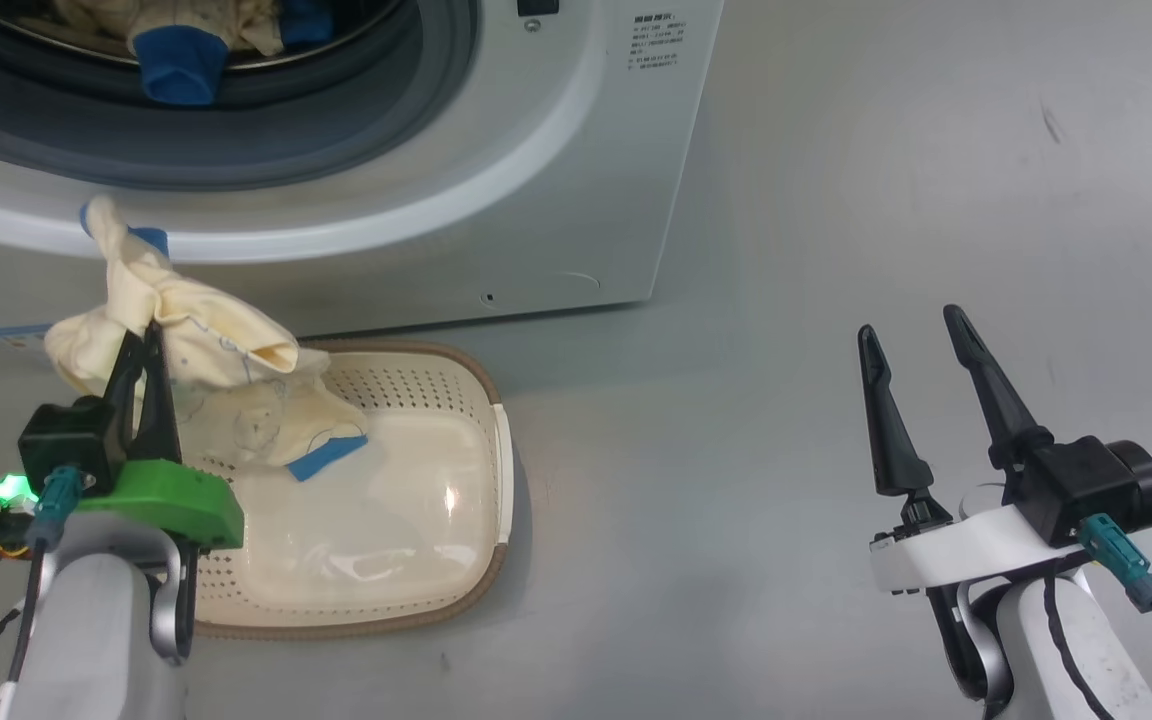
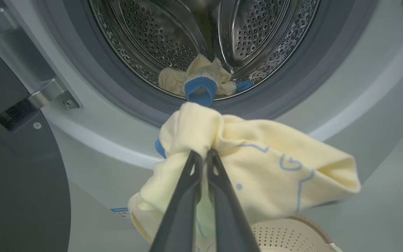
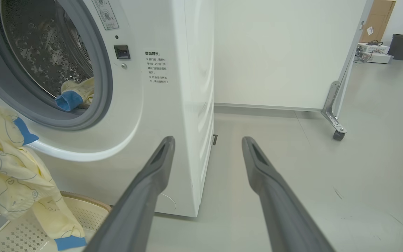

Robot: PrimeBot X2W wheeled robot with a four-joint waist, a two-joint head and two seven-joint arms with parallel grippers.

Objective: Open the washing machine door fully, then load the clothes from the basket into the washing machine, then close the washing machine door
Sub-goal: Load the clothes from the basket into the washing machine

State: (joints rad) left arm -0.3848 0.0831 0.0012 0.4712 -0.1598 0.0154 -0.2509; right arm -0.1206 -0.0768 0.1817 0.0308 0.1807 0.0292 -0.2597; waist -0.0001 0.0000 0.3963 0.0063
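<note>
My left gripper (image 1: 149, 335) is shut on a pale yellow garment (image 1: 201, 350) with blue cuffs, lifted above the cream basket (image 1: 481, 385); its lower end still trails into the basket. In the left wrist view that garment (image 2: 257, 164) hangs from the gripper (image 2: 203, 154) just below the washing machine's (image 1: 556, 180) open mouth. Another of the clothes (image 2: 196, 78) lies at the drum's front lip, one blue cuff (image 1: 176, 65) over the grey gasket. The washing machine door (image 2: 16, 182) stands swung open at the left. My right gripper (image 1: 911, 325) is open and holds nothing, over bare floor to the right.
A white partition on castor wheels (image 3: 334, 119) stands right of the machine, with a cardboard box (image 3: 378, 17) and a dark bin (image 3: 402, 43) far behind it. Grey floor (image 1: 836, 200) spreads to the right of the washer and basket.
</note>
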